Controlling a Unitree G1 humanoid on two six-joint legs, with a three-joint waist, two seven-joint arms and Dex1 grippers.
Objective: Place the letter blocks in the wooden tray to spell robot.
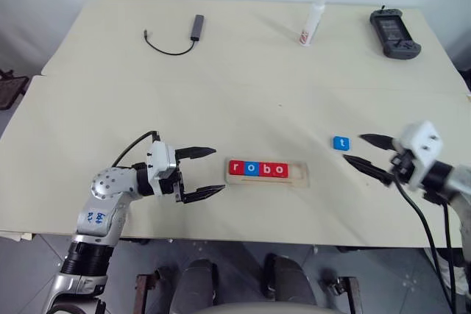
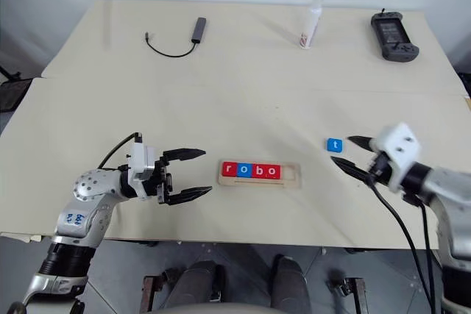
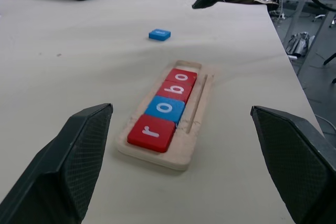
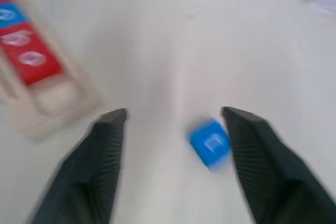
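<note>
The wooden tray (image 1: pixel 303 179) lies near the table's front edge and holds several letter blocks (image 1: pixel 257 169) reading r, o, b, o, with its right end slot bare. A blue t block (image 1: pixel 341 143) lies flat on the table to the right of the tray. My right gripper (image 1: pixel 365 150) is open just right of the t block, fingers pointing left at it, holding nothing. My left gripper (image 1: pixel 204 173) is open a little left of the tray, pointing right at it, and holds nothing. The left wrist view looks along the tray (image 3: pixel 194 137) between the fingers.
At the table's far side are a black cable with an adapter (image 1: pixel 193 31), a white bottle standing upright and a black handheld controller (image 1: pixel 394 32). A seam (image 1: pixel 221 82) crosses the tabletop.
</note>
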